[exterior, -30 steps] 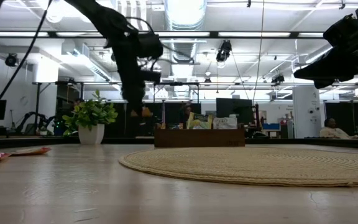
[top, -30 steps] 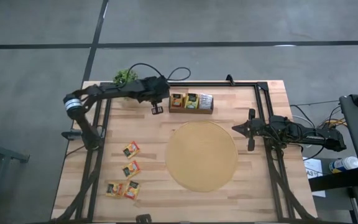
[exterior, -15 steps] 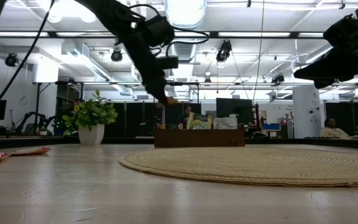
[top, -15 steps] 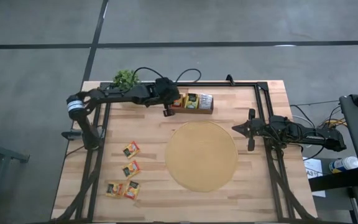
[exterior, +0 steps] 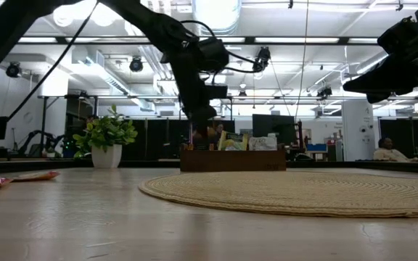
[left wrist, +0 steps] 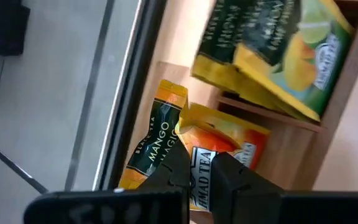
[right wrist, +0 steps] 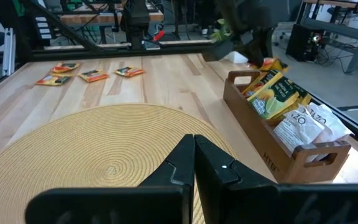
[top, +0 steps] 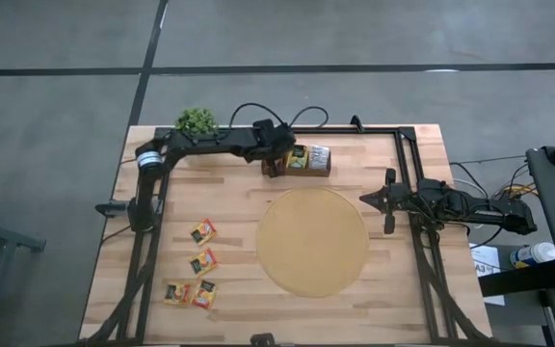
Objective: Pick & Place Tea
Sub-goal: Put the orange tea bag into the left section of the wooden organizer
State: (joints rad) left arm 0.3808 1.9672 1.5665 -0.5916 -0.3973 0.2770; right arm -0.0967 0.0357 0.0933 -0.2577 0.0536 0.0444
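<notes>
While pinched in the left hand (left wrist: 197,171), one tea sachet (left wrist: 219,152) hangs over the tray's left slot.
Held sachet: orange-yellow w/ dark label; left hand's fingers (left wrist: 238,180) clamped on it.
Slot below: a sachet (left wrist: 151,146) lies in it, orange-yellow, just beside the held one.
Tray (top: 297,170): brown wood, far centre of table (top: 258,318), three slots; mid slot has yellow-green sachets (right wrist: 272,93), right slot white ones (right wrist: 306,124).
Loose tea: four yellow sachets flat on table, near left – one (top: 203,230), next (top: 203,260), then a pair (top: 177,292) & (top: 203,295) closest to near edge; well apart from tray.
Mat (top: 312,241): big round tan woven, centre, nearer than tray, bare.
Plant (top: 197,121): small green, white pot, far left corner.
Left arm: reaches from left side across far edge to tray.
Right hand (top: 364,200): fingers together, holds nothing, hovers at mat's right edge.
Beyond table: seated person (exterior: 387,151) far off, right.
</notes>
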